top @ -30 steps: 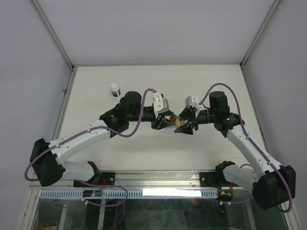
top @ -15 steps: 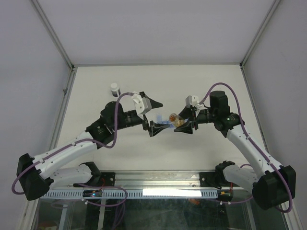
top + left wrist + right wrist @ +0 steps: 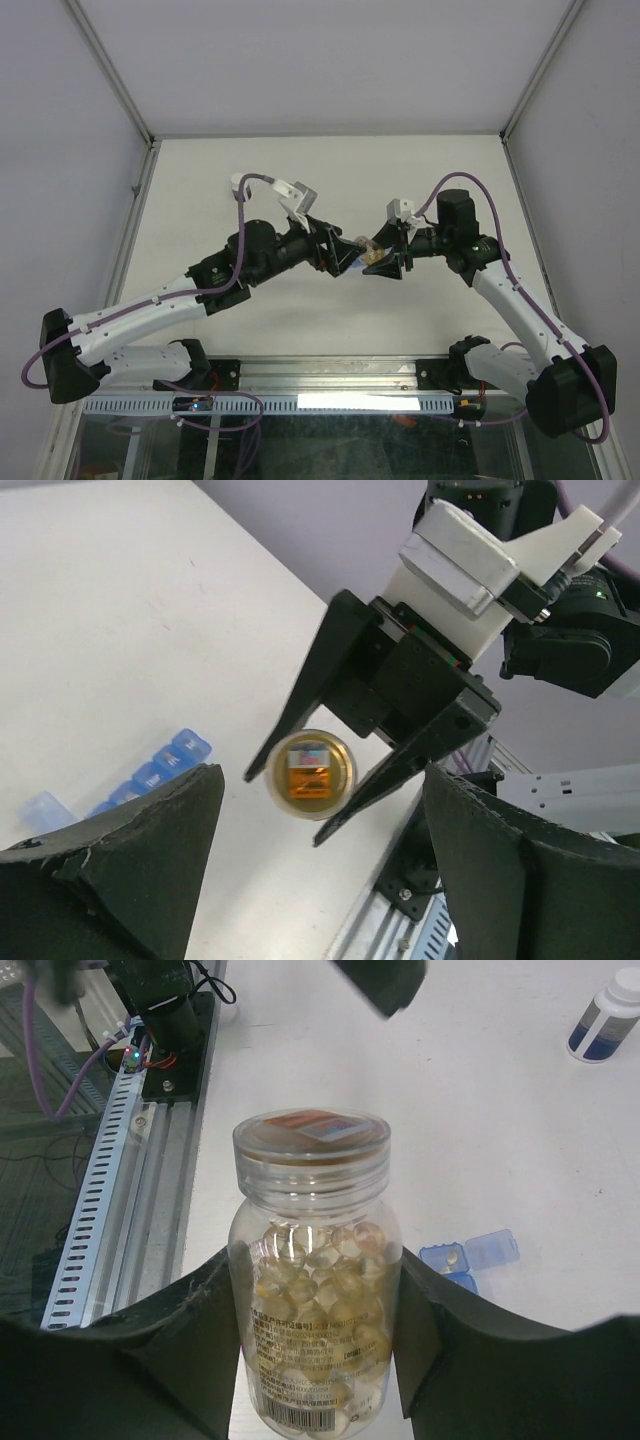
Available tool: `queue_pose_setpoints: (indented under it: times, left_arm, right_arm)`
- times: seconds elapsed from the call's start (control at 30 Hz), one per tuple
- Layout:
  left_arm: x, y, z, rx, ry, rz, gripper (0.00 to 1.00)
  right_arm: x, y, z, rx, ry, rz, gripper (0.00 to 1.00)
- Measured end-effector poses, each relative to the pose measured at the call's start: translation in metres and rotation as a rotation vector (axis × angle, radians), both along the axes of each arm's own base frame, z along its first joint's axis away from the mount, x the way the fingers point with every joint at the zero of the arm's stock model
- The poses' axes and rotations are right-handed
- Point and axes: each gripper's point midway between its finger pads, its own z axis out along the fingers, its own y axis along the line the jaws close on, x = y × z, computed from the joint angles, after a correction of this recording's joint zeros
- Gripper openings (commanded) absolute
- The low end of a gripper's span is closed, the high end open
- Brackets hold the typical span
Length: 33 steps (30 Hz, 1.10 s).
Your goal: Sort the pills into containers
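While my right hand (image 3: 315, 1295) is clamped on a clear bottle (image 3: 315, 1360), one dark finger pressed to each side of it, I hold it off the table (image 3: 450, 1110) with its lid (image 3: 310, 1135) on; the pills (image 3: 312, 1280) sit inside as a heap of amber capsules that fills the lower body, and a printed label with a barcode wraps the bottom; the lid carries a small orange sticker, which my left wrist camera sees end-on, framed by the two black fingers of the right hand; my left hand (image 3: 320, 815) faces that lid with its fingers spread wide apart and nothing between them, a clear gap showing on either side of the bottle; from above, the two hands meet nose to nose over the middle of the table, the bottle lying between them; the blue pill box (image 3: 468, 1258) rests on the table below and just beyond the bottle, with one paler lid flipped open at its end; a small white-capped vial (image 3: 603, 1015) stands well apart near the far left of the table; whether my left fingertips touch the bottle I cannot tell from above.
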Motion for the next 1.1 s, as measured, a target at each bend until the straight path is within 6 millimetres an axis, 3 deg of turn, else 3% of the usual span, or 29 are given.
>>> queue_pose_setpoints:
  times: [0.17, 0.53, 0.8, 1.1]
  left_arm:
    - [-0.007, -0.022, -0.008, 0.078, 0.071, 0.051, 0.76]
    - [0.011, -0.028, -0.025, 0.179, 0.11, 0.138, 0.59]
    - [0.005, -0.031, -0.033, 0.207, 0.123, 0.111, 0.55]
    - [0.001, -0.035, -0.035, 0.21, 0.131, 0.08, 0.35]
  right_arm:
    - [0.001, 0.0, -0.001, -0.001, 0.007, -0.002, 0.0]
    - [0.001, 0.0, -0.002, -0.003, 0.012, -0.004, 0.0]
    - [0.001, 0.0, -0.002, -0.003, 0.012, -0.004, 0.0]
    - [0.002, 0.0, -0.002, -0.007, 0.012, -0.009, 0.0]
